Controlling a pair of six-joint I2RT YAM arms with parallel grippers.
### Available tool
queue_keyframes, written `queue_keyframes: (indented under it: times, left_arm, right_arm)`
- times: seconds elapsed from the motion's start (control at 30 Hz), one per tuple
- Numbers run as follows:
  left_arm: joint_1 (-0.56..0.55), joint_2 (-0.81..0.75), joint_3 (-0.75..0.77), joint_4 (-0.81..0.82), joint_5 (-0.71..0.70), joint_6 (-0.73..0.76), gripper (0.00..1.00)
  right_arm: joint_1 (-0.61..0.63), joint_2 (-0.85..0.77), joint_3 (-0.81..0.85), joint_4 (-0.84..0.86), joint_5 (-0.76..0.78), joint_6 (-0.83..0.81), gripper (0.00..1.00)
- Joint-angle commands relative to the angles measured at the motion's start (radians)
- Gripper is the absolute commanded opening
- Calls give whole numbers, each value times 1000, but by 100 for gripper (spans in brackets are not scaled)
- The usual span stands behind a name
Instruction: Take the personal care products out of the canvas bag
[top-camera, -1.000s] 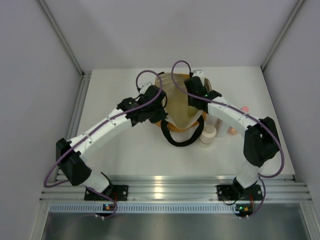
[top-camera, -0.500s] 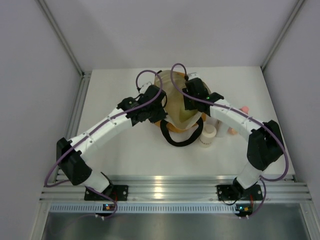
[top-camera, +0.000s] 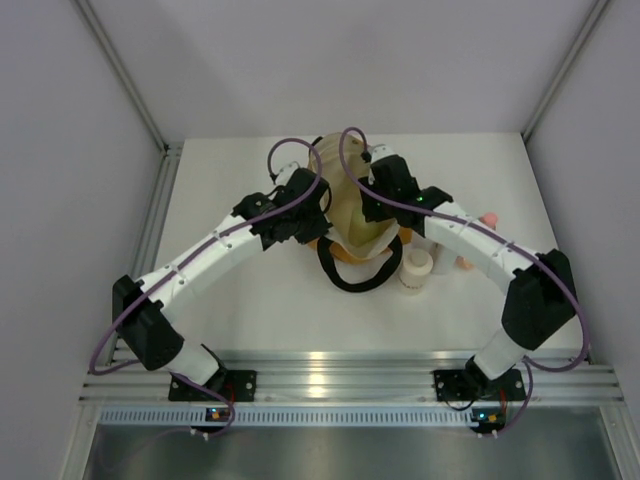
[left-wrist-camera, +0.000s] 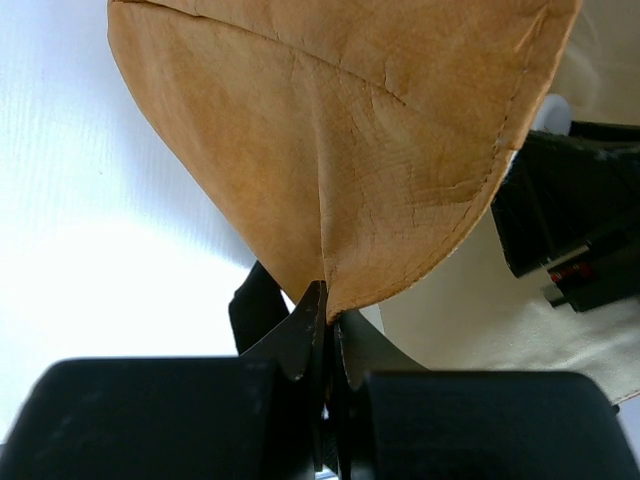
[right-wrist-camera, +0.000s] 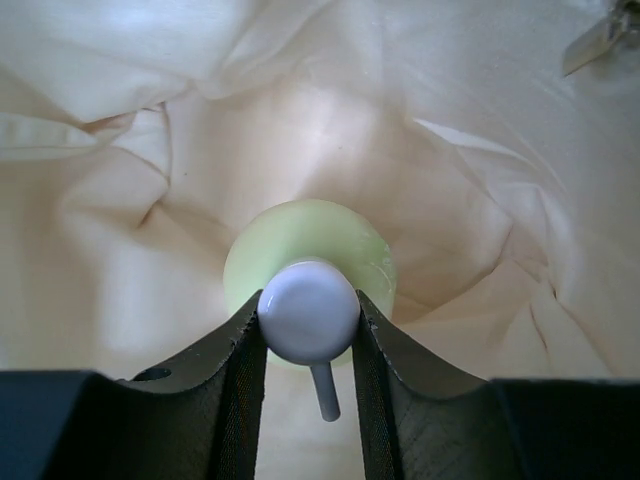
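In the right wrist view, my right gripper is clamped on the round white top of the pale yellow-green bottle, one black finger pressed against each side of it. The top faces straight back at the camera and the green body runs away from it, so the bottle's long axis lies along my line of reach, base pointing deeper into the canvas bag. A thin white spout sticks out from under the top toward the bottom of the frame. The bottle sits centred between the fingers, with the crumpled cream lining all around and beyond it.

In the left wrist view, my left gripper is pinched shut on the bag's mustard-orange edge, where the fabric narrows to a point between the fingertips. The cloth fans up and away from the jaws. The right arm's black wrist shows past its right-hand edge, over the cream lining.

From above, nearest the bases, the black loop handle lies on the table. The squat cream-white jar stands just right of it, outside the bag. The orange bottle lies further right, partly hidden under the right arm. Beyond the handle, both grippers meet at the bag's open mouth, the left at its left rim and the right reaching inside.
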Motion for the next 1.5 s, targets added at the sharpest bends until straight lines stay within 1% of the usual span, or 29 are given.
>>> queue_keyframes:
  times: [0.0, 0.27, 0.4, 0.57, 0.73, 0.83, 0.87, 0.97, 1.0, 1.07, 1.1, 1.2, 1.23, 1.3, 1.33, 1.47]
  left_arm:
    - [14, 5, 8, 19, -24, 12, 0]
    - [29, 14, 23, 19, -26, 29, 0]
    - [32, 20, 27, 19, -24, 32, 5]
    - [32, 19, 29, 19, -30, 27, 5]
    - [34, 11, 27, 19, -41, 21, 7]
    - [34, 7, 27, 20, -44, 16, 15]
    - [34, 4, 26, 19, -46, 15, 21]
    - [34, -6, 27, 19, -52, 13, 34]
    - [34, -9, 27, 19, -56, 12, 44]
    - [34, -15, 31, 20, -58, 10, 53]
    - [34, -19, 31, 19, -59, 12, 60]
    - [34, -25, 40, 17, -62, 16, 71]
    - [34, -29, 41, 17, -64, 20, 79]
    - [34, -39, 44, 19, -70, 27, 90]
    - [34, -42, 46, 17, -76, 30, 98]
    - [34, -61, 60, 17, -88, 53, 98]
  right_arm:
    - [25, -137, 46, 120, -8, -7, 0]
    - [71, -174, 112, 12, 17, -33, 0]
    - [93, -186, 202, -64, 32, -47, 0]
    - [127, -197, 309, -157, 55, -54, 0]
    - [151, -216, 365, -223, 69, -60, 0]
    - [159, -239, 391, -242, 77, -57, 0]
    - [160, -246, 409, -248, 84, -60, 0]
    - [165, -254, 450, -280, 93, -67, 0]
    - [169, -255, 461, -286, 94, -68, 0]
    - [173, -263, 487, -303, 92, -70, 0]
    - [174, -268, 495, -306, 92, -70, 0]
    - [179, -278, 533, -325, 87, -71, 0]
    - [179, -282, 543, -331, 84, -71, 0]
    - [182, -289, 575, -348, 83, -71, 0]
    - [182, -291, 584, -355, 83, -71, 0]
    - [185, -309, 627, -384, 81, -71, 0]
